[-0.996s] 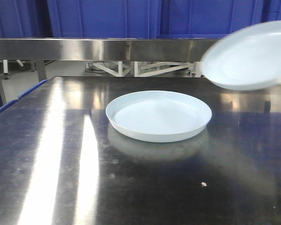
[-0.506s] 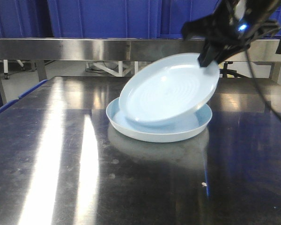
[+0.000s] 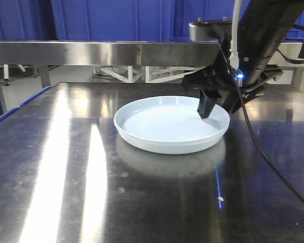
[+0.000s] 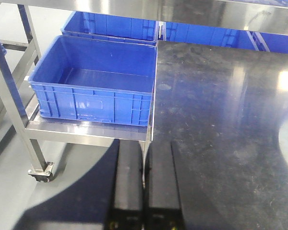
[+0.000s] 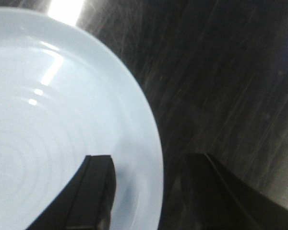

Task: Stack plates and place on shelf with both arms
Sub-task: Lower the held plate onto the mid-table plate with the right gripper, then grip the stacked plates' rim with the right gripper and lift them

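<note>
**A:** Which containers show, and what do they hold?

**B:** In the left wrist view, a blue plastic crate point(image 4: 93, 103) sits on the low steel shelf point(image 4: 86, 132) of a wheeled rack, just beside the edge of the desk point(image 4: 221, 120). Its inside is in full view: a plain blue floor and ribbed walls. Two rear crates point(image 4: 110, 26), also blue, stand behind it with their contents hidden. In the front view, background crates point(image 3: 111, 20) in the same blue fill the space above a long steel rail point(image 3: 91, 53).

**A:** And the plate?

**B:** The plate point(image 3: 164, 124) lies flat near the middle of the dark, glossy steel desk. It is large, round and shallow, a very pale bluish-white, with a low upturned rim. Its reflection shows on the metal beneath it. The right wrist view shows faint concentric rings on its inner face. These views do not show whether one plate or a nested pair lies there.

**A:** Where are the hands?

**B:** The right hand point(image 3: 219, 107) is black and angular and reaches down over the plate's far-right rim. Its jaws stand apart and straddle the rim. One finger point(image 5: 96, 191) is above the plate's inside and the other is above the desk outside. Neither visibly touches the rim. The left hand point(image 4: 144, 191) hovers at the desk's left edge, well apart from the plate. Its two black fingers are pressed together with nothing between them.
</note>
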